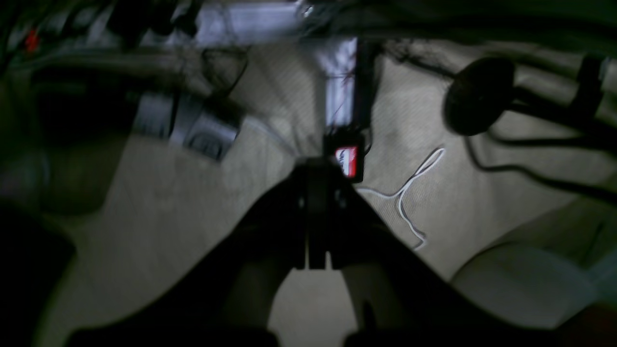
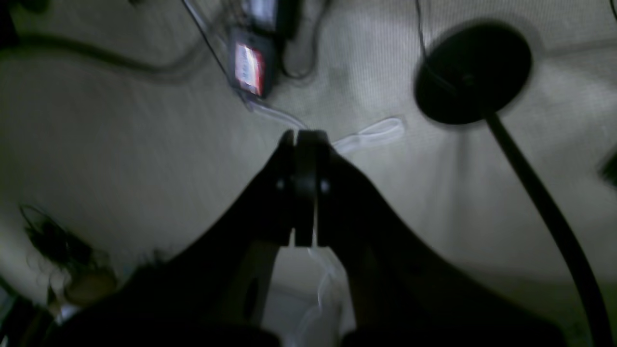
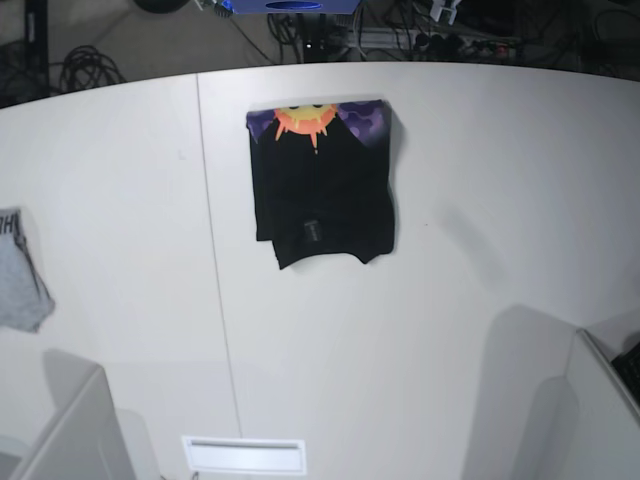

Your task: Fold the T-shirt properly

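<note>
Your T-shirt (image 3: 322, 190) lies folded into a compact rectangle on the white tabletop (image 3: 450, 300), toward 12 o'clock in the base view, its purple and orange print showing along the far edge. A small grey garment (image 3: 20, 275) sits at 9 o'clock, well apart. Your left tool (image 1: 315, 262) and right tool (image 2: 303, 241) both have their jaws pressed together, holding nothing, over beige floor.
</note>
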`<control>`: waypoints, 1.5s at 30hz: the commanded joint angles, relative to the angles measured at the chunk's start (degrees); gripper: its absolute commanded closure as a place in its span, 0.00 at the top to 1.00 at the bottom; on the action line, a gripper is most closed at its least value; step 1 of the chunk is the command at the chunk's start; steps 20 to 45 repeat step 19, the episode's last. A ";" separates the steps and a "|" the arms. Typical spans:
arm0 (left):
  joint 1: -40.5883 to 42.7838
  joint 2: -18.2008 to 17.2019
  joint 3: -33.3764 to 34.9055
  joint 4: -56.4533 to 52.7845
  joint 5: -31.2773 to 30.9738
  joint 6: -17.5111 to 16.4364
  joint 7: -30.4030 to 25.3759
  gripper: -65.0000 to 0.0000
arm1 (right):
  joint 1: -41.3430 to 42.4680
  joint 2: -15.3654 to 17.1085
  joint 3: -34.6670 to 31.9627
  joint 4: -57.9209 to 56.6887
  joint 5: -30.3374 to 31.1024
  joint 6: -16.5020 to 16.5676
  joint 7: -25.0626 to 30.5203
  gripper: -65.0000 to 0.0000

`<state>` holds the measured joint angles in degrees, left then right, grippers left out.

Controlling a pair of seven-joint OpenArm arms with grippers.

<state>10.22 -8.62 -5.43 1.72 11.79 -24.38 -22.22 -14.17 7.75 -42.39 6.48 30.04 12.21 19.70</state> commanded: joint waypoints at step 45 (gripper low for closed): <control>0.20 -1.00 6.62 3.34 -0.76 -0.10 1.78 0.00 | 0.50 -0.50 -0.03 -0.99 0.51 0.23 -1.90 0.00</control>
